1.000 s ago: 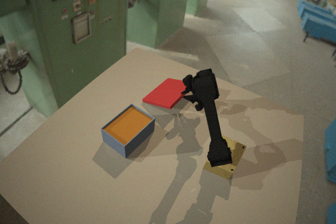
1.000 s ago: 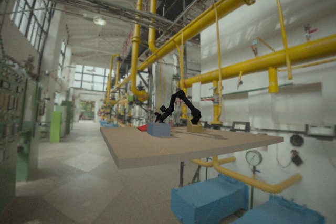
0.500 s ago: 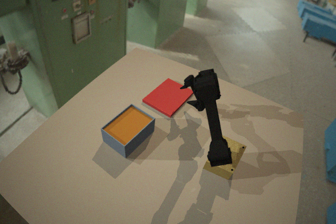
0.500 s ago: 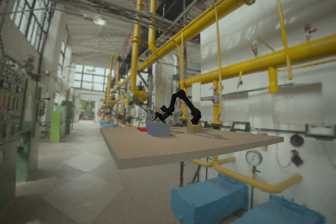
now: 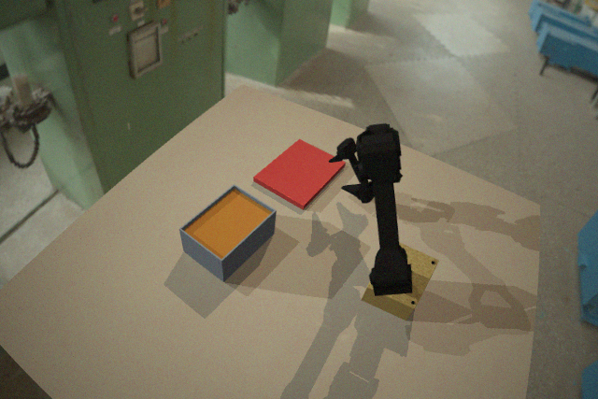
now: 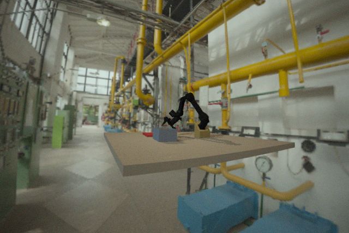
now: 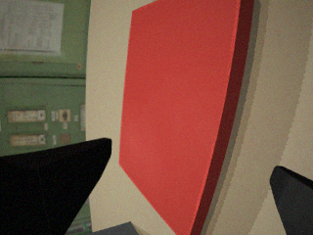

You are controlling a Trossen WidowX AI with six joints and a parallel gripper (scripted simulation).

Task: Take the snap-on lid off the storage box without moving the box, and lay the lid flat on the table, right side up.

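The red lid [image 5: 299, 173] [image 6: 147, 134] [image 7: 171, 88] lies flat on the table, its smooth broad face up and its underside hidden. The blue-grey storage box [image 5: 249, 246] [image 6: 164, 135] stands upright and uncovered, with an orange inside, apart from the lid. My gripper [image 5: 336, 174] [image 6: 168, 126] [image 7: 194, 163] is wide open with nothing between its fingers. It is just beside and above the lid's edge on the arm's side. In the wrist view the lid shows beyond and between the two fingertips; any slight contact cannot be told.
The tabletop [image 5: 121, 263] [image 6: 169, 154] [image 7: 105, 73] carries the lid, the box and the arm's yellowish base block [image 5: 422, 271] [image 6: 202, 133]. A green cabinet [image 5: 183, 76] stands beyond the table's far left edge in the top view. Arm shadows fall across the table.
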